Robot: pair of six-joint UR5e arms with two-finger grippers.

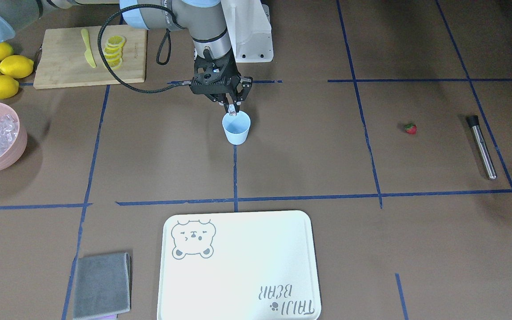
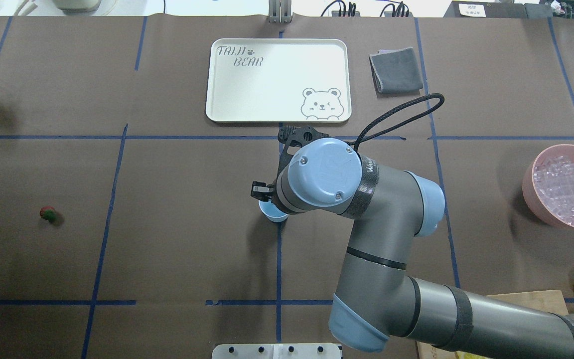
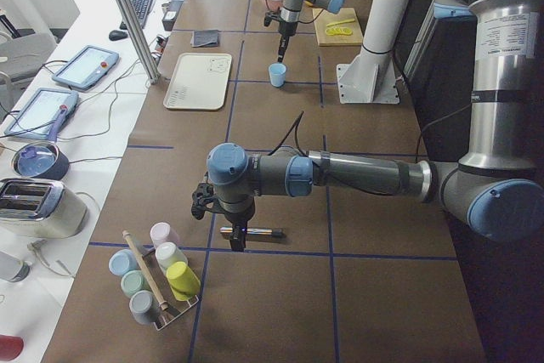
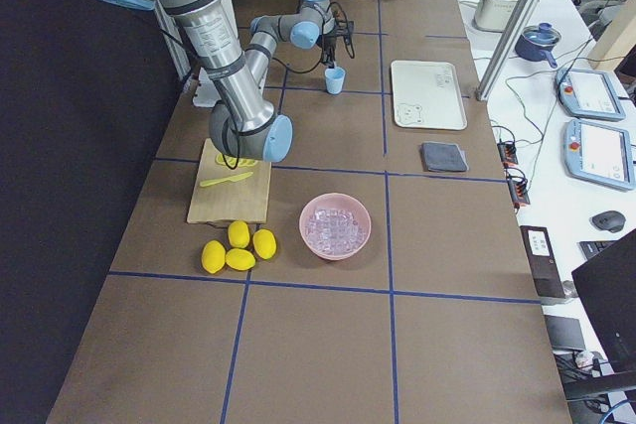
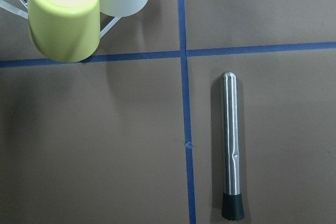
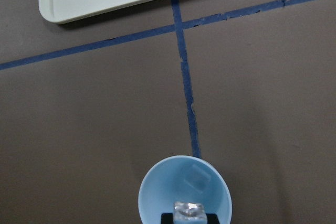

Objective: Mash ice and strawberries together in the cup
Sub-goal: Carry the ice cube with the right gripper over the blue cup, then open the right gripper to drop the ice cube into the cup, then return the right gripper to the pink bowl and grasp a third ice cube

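From the front, the right gripper [image 1: 232, 108] pinches an ice cube [image 1: 232, 113] just above the mouth of the upright cup [image 1: 237, 132]. The strawberry [image 1: 410, 129] lies well apart, near a steel muddler [image 1: 482, 146]. Overhead, the arm hides most of the cup. From the left side, the left gripper [image 3: 235, 240] hangs over the muddler; whether it is spread, I cannot tell. The right wrist view shows another cube [image 6: 198, 177] inside the cup.

Grey arms [image 2: 381, 271], pale blue joint caps [image 2: 323, 172], black cable [image 2: 396, 111]
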